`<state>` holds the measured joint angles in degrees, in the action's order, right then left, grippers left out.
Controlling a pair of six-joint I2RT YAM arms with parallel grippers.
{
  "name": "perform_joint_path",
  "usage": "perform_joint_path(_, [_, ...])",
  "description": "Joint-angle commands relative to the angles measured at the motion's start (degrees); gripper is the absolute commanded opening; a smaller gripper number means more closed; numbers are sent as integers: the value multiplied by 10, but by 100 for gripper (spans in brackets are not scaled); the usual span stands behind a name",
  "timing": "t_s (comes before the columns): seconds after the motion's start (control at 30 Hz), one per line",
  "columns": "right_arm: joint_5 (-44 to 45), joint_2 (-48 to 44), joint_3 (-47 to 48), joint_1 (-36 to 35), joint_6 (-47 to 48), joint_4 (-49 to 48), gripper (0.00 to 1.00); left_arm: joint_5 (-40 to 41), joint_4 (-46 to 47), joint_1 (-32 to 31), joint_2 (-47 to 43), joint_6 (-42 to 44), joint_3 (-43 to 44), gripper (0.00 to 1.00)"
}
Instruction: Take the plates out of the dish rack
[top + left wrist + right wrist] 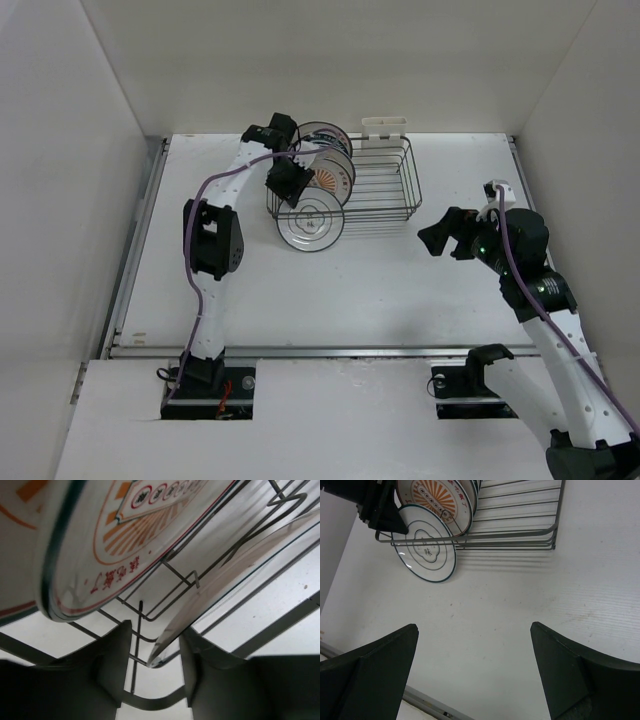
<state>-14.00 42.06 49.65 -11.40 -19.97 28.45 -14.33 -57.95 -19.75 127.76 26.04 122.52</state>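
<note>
Standing on edge in the left end of the dish rack [413,190], near the bench's [350,290] far edge, the plates [335,165] showed orange sunbursts and red Chinese characters. Left jaws sat parted astride the edge of a teal-rimmed plate [310,222]; right jaws hung wide and empty.

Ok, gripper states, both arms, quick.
Left gripper: open, straddling a plate rim, not clamped.
Right gripper: open, holding nothing.
</note>
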Motion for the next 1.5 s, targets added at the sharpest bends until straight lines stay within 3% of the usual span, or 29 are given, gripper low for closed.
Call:
perform_joint_path(0.0, [-2, 0, -2, -6, -4, -28, 100, -5, -24, -3, -12, 8, 28, 38])
perform_joint_path(0.07, [-2, 0, -2, -6, -4, -28, 100, -5, -24, -3, -6, 8, 28, 23])
perform_joint_path(0.1, [-2, 0, -2, -6, -4, -28, 100, -5, -24, -3, -6, 2, 28, 10])
perform_joint_path(0.17, [-2, 0, -2, -6, -4, -23, 100, 7, -12, -3, -13, -4, 28, 0])
perform_joint_path(0.37, [-2, 0, -2, -6, -4, -23, 100, 20, 35, -3, -82, -4, 20, 0])
perform_joint_path(0.63, [-2, -5, -2, -6, -4, -23, 100, 25, 167, -3, -165, -4, -43, 0])
perform_joint_path(0.93, [-2, -10, -2, -6, -4, -17, 100, 18, 167, -3, -208, 1, -20, 0])
perform_joint_path(1.07, [-2, -10, -2, -6, -9, -17, 100, 18, 173, -3, -260, -34, -20, 0])
perform_joint_path(1.27, [-2, -15, -2, -6, -10, -23, 100, -69, 52, -3, -303, -51, -12, 0])
perform_joint_path(1.47, [-7, -3, -2, -6, -15, -29, 100, -274, -121, -3, -327, 4, -77, 0])
